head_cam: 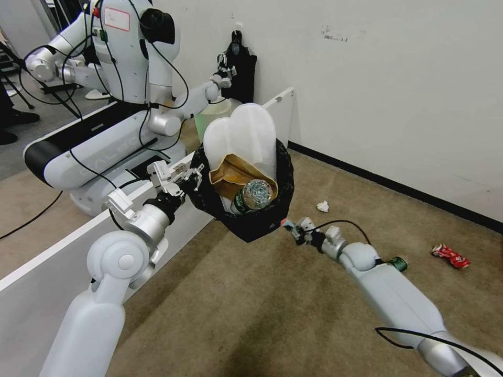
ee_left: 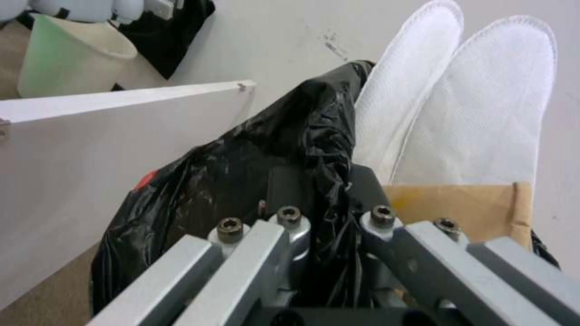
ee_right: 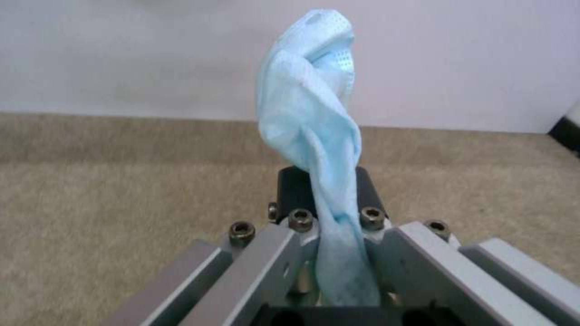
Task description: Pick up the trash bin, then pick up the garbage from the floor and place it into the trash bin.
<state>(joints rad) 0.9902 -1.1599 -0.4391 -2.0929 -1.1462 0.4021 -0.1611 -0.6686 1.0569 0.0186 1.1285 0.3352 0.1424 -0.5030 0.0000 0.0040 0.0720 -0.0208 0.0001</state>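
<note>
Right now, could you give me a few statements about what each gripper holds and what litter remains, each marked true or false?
1. The left gripper is shut on the trash bin rim. True.
2. The right gripper holds a crushed can. False: it pinches the pale blue mask.
3. The white slippers stand in the bin. True.
4. The crushed red can lies inside the bin. False: it lies on the carpet.
5. A white paper wad lies on the carpet. True.
</note>
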